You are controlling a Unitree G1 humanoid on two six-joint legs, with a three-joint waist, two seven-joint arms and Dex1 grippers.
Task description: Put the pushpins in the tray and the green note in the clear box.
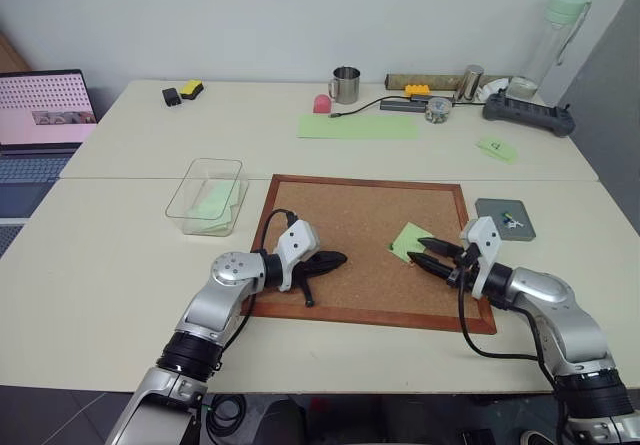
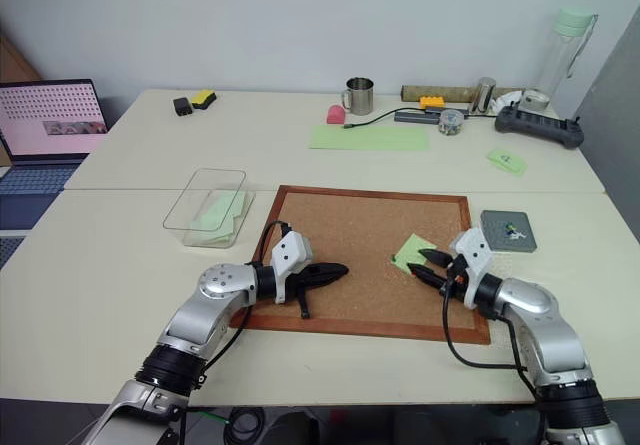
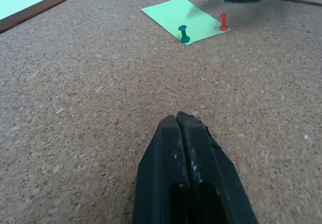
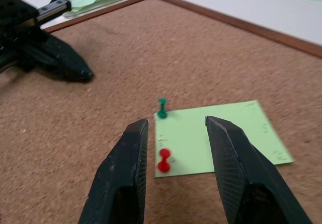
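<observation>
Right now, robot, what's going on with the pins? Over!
Left gripper shut, empty. Right gripper open over the red pushpin. Green pushpin too pins the green note to the corkboard. Nothing blocking.

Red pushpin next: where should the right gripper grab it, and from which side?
Take the red pushpin by its upright head, probably straight ahead from the right gripper, one finger either side. It stands pinned in the green note on the corkboard, so pull up.

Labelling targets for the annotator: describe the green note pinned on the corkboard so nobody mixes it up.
Find the wood-framed corkboard at the table's near edge. The green note lies on its right part, just ahead of the open right gripper. It alone is held by two pushpins, the green pushpin and the red pushpin; other green papers lie off the board.
</observation>
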